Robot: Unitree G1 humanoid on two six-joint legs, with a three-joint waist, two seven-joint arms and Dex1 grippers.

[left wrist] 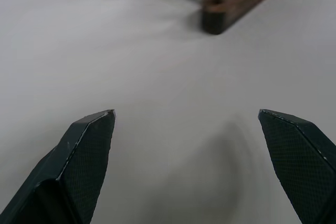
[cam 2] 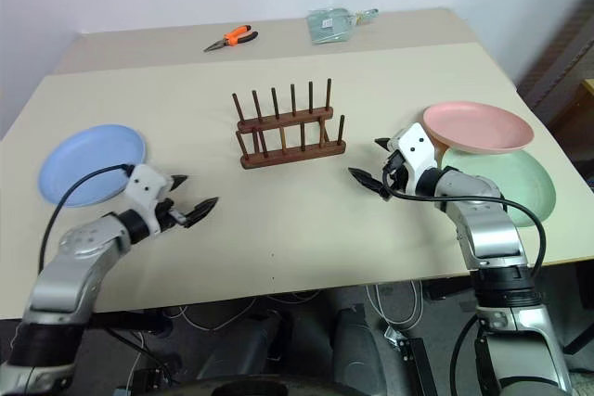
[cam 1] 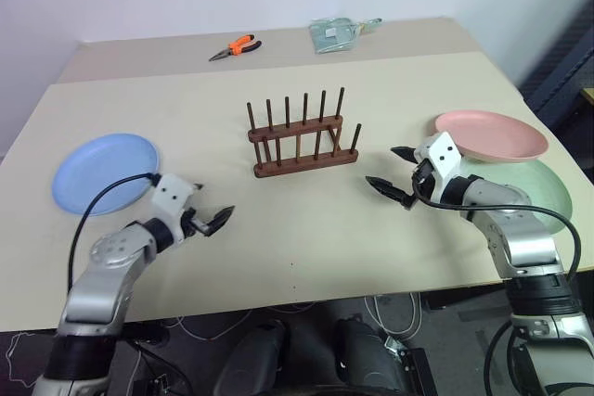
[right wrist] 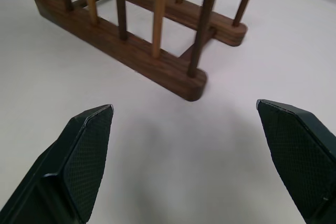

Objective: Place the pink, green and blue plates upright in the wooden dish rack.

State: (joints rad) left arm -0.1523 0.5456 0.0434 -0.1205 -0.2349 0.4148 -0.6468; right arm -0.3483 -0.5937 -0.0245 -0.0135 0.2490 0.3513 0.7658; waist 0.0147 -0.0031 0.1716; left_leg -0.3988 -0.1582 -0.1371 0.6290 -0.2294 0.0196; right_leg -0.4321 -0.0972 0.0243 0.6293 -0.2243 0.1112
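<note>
The wooden dish rack [cam 1: 303,136] stands with no plate in it at the middle of the table. A blue plate [cam 1: 104,172] lies flat at the left. At the right a pink plate [cam 1: 492,134] lies flat, overlapping the far edge of a green plate [cam 1: 534,188]. My left gripper [cam 1: 210,201] hovers open over bare table, just right of the blue plate and pointing toward the rack [left wrist: 226,3]. Left of the pink plate, my right gripper [cam 1: 382,166] is open too and faces the rack's right end [right wrist: 131,45]. Neither gripper holds anything.
Orange-handled pliers [cam 1: 237,45] and a pale teal packet [cam 1: 336,32] lie at the table's far side. The green plate sits close to the table's right edge [cam 1: 557,261]. Bare tabletop [cam 1: 306,220] stretches between the two grippers in front of the rack.
</note>
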